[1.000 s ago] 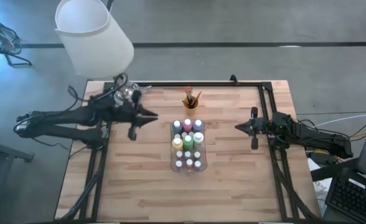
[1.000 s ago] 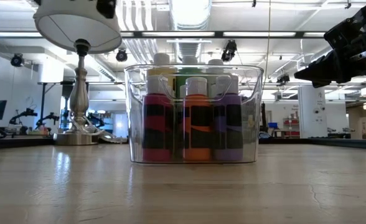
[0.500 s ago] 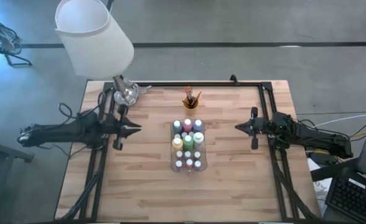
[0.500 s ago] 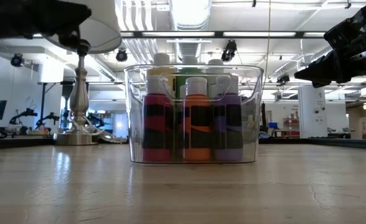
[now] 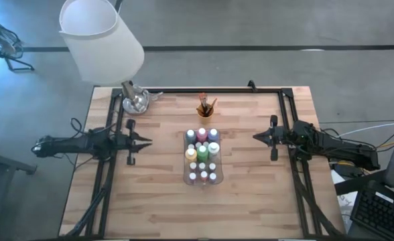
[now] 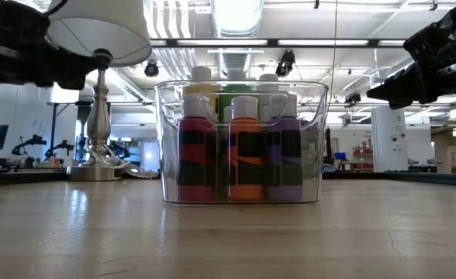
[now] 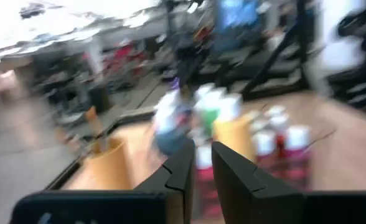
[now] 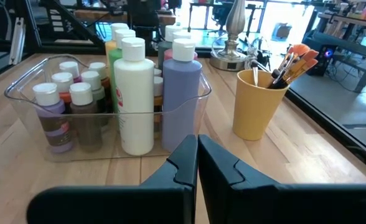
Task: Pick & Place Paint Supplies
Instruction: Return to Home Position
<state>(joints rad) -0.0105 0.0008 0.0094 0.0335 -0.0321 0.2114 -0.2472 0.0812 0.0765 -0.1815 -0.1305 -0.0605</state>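
Paint bottles point(image 5: 202, 155) likely light, rigid, slick; grip mid-body. Paintbrushes point(image 5: 206, 105) thin; grip handles. Left gripper point(image 5: 145, 140), at left: fingers narrowly parted, empty. Right gripper point(image 5: 257, 137), at right: fingers pressed together.

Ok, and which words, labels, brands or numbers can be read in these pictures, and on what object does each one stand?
No text can be read in any view.
The paint bottles in the clear tray: dark label bands, print too small and blurred to read.
The yellow cup: plain, no lettering shows.
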